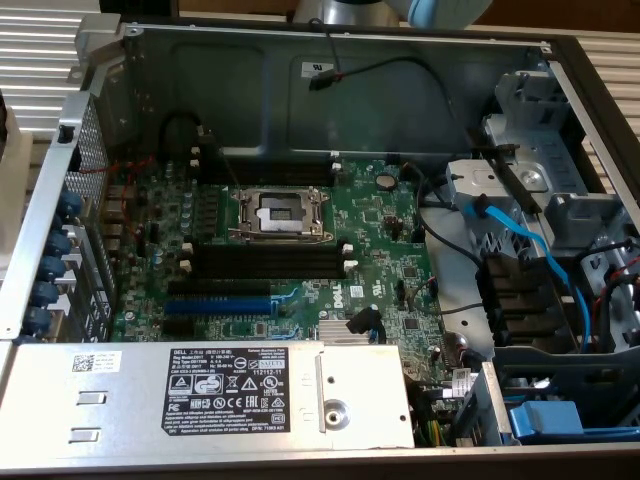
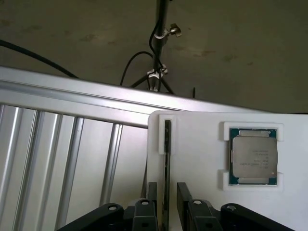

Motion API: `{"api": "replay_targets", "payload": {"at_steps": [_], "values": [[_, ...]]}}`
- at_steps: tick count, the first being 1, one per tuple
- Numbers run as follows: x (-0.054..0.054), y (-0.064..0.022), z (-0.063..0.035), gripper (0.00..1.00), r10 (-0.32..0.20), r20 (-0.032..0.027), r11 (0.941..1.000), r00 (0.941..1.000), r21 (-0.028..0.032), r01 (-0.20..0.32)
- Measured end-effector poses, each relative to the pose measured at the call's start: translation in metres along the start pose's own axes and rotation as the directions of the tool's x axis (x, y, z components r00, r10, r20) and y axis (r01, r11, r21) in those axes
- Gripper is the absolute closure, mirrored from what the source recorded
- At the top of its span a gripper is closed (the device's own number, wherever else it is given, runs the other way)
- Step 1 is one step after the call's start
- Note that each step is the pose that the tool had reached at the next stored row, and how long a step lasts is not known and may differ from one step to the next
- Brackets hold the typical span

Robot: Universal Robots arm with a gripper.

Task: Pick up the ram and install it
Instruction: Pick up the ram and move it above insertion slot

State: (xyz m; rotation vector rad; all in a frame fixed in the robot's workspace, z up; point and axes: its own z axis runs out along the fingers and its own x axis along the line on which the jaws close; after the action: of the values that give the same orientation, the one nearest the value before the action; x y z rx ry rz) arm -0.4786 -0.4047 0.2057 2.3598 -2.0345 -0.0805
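Closest to my wrist camera is the gripper, jaws part open with one black finger on each side of the ram and nothing clamped. The ram stands on edge in a narrow slot of the white holder. A second, square pocket of that holder, apart from the slot, carries a processor chip lying flat. The holder sits on ribbed aluminium rails. In the exterior view I see the open computer case with its motherboard. Around the CPU socket, black memory slots lie empty on the near side and more on the far side. A blue expansion slot lies nearer than those, before the labelled power supply.
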Motion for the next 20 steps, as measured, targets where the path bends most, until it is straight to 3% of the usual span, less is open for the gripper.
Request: {"api": "replay_targets", "payload": {"at_steps": [7, 20], "values": [[-0.0013, -0.0003, 0.0005, 0.69, 0.0, -0.0059, 1.0, 1.0, -0.0012, 0.0], [-0.0043, -0.0009, 0.0046, 0.69, 0.0, -0.0078, 1.0, 1.0, -0.0013, 0.0]]}}
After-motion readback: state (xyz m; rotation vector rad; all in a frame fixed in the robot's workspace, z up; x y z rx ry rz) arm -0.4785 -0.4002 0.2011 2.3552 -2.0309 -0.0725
